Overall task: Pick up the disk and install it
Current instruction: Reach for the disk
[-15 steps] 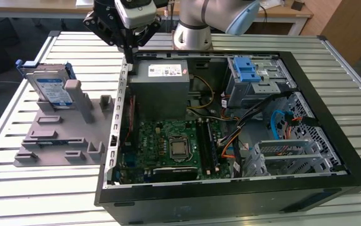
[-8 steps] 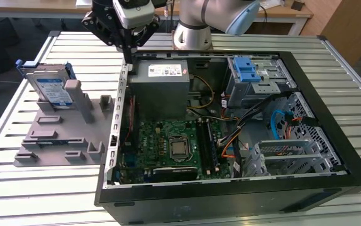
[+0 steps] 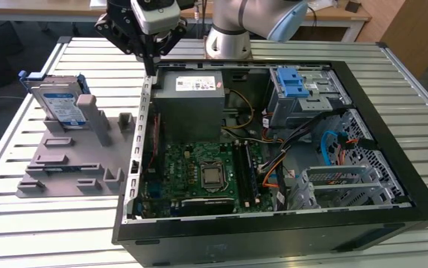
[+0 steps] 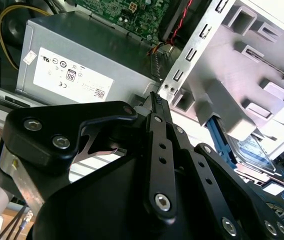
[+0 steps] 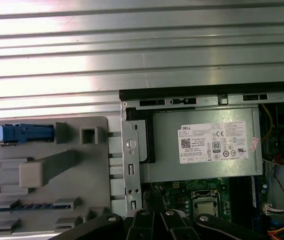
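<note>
While its fingers stay out of contact with anything, clenched together, the claw [image 3: 151, 66] points straight down over the open computer case's [image 3: 274, 240] side wall, beside the power supply [image 3: 188, 103]. Well apart, toward the exterior view's left, the disk [image 3: 59, 105] stands upright in a grey holder [image 3: 72, 167] on the tabletop [image 3: 20, 223]. The arm [image 3: 236, 22] rises behind the case.

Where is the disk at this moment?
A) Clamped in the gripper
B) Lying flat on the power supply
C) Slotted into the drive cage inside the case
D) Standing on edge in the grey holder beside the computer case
D: the disk stands on edge in the grey holder, on the exterior view's left of the computer case, apart from the gripper.
</note>
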Available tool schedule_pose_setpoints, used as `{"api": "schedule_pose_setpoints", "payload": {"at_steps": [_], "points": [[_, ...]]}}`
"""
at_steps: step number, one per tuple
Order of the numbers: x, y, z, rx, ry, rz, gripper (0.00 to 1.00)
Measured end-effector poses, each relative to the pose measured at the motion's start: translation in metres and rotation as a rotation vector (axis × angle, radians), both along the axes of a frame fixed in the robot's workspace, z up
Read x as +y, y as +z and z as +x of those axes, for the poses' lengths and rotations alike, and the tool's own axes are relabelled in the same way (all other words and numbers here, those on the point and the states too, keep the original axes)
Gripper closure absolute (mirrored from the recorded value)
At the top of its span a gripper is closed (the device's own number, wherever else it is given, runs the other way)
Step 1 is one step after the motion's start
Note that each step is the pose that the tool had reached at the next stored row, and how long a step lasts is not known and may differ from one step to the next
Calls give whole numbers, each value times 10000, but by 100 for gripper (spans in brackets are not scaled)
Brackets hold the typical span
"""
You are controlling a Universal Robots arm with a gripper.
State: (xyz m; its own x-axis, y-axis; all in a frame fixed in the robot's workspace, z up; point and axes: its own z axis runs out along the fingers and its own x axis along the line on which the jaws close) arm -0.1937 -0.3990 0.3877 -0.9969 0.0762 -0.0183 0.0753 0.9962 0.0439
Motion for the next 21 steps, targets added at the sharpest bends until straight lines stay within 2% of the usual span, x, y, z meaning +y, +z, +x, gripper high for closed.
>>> {"api": "schedule_pose_setpoints", "payload": {"at_steps": [11, 17, 21], "points": [[1, -5, -73, 1, 0, -1, 89], [13, -9, -236, 0, -1, 1, 89], [57, -17, -367, 1, -3, 0, 89]]}}
